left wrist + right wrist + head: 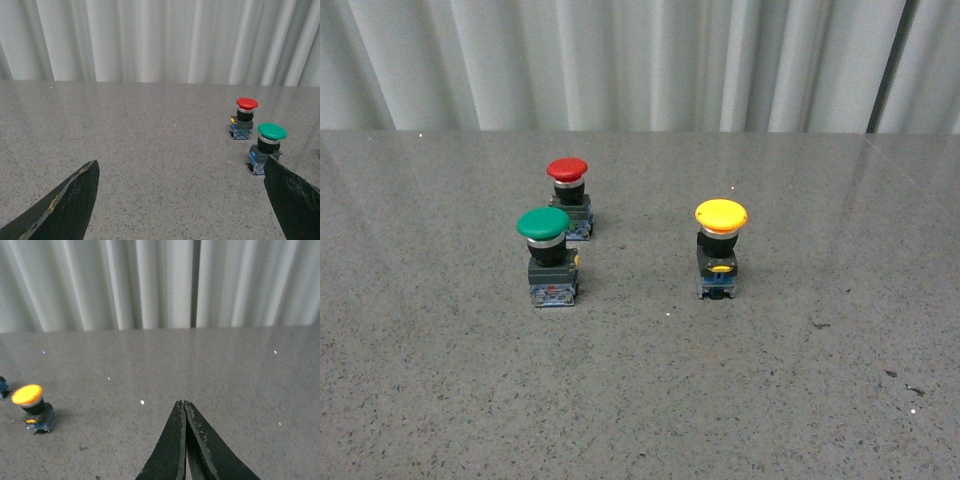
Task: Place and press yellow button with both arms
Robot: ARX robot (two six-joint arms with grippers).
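Grey speckled stone-look tabletop w/ pale pleated curtain behind it. Standing upright on the top, right of the other two and well apart from them, is the yellow button: small push-button, round yellow mushroom cap, black neck, dark block base w/ a yellow mark on its front. No writing or brand legible on it; too small to read.

Left of the yellow button stands a green-capped push-button on a dark base, and just behind that, a red-capped push-button, same build. All three upright, none touching.

Neither arm shows in the front view. Left wrist view: left gripper spread wide, two flat black fingers far apart, nothing between them but bare tabletop; green and red buttons sit ahead near one finger. Right wrist view: right gripper pressed together, tips meeting, pinching nothing; the yellow button sits off to one side, well apart from it.
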